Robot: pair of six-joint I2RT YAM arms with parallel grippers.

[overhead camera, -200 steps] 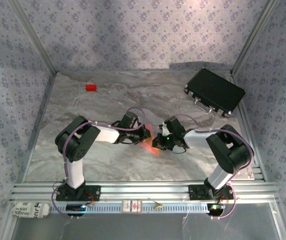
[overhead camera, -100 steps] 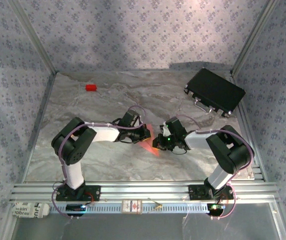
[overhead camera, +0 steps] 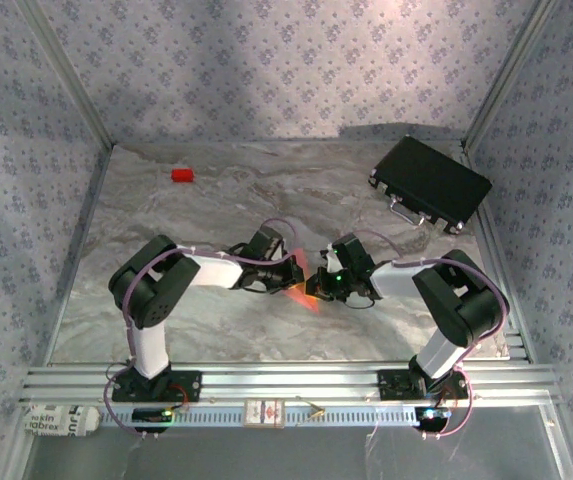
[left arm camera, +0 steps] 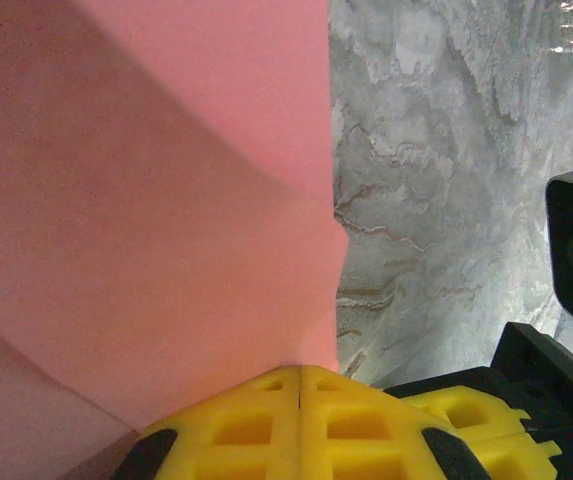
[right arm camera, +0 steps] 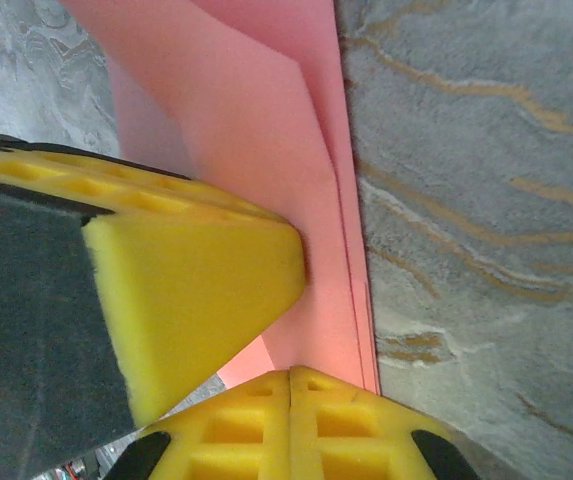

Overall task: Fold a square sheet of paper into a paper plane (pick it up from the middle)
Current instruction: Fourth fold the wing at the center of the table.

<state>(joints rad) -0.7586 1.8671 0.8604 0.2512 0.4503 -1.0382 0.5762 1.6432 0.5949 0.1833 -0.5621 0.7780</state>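
Paper [overhead camera: 306, 297], salmon-pink and creased, lies at centre frame on my marble table [overhead camera: 216, 330], pinched from both sides. My left gripper [left arm camera: 299, 385] is closed tight on it, and my right gripper [right arm camera: 291, 400], just beside, clamps the folded edge likewise. Beyond, a red block [overhead camera: 182, 175] lies upper left and a black case [overhead camera: 431, 183] upper right.

Salmon-pink sheet of paper [left arm camera: 146, 200], grey marble-veined worktop [overhead camera: 216, 200], yellow gridded pincer pads [left arm camera: 246, 425], bright red block [overhead camera: 182, 175], black case [overhead camera: 431, 183], blue-grey floral walls [overhead camera: 266, 60]
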